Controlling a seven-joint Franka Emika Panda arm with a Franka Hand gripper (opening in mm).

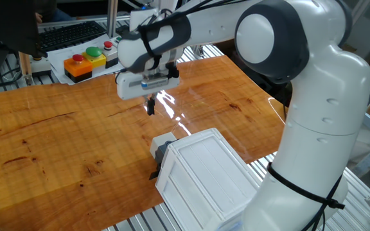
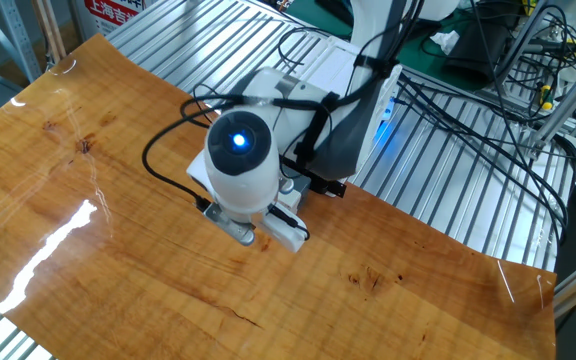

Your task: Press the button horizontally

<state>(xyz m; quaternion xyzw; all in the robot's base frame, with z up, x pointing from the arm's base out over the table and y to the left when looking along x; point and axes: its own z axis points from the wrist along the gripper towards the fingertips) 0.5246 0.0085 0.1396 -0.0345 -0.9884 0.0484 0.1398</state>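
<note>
Hand point(image 1: 150, 106) hovers above table point(image 1: 56, 135), well apart from button point(image 1: 161, 145); fingers shut, nothing held. Button juts sideways from white box point(image 1: 204, 176) near table's front edge. Likely stiff, short-travel cap; push its flat face squarely, box may slide.

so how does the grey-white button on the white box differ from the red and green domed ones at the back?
The button is a small pale cap on a dark base, jutting sideways from the white ribbed box. The domed buttons are red and green, facing up from a yellow-orange housing. The button lies nearer the gripper.
</note>
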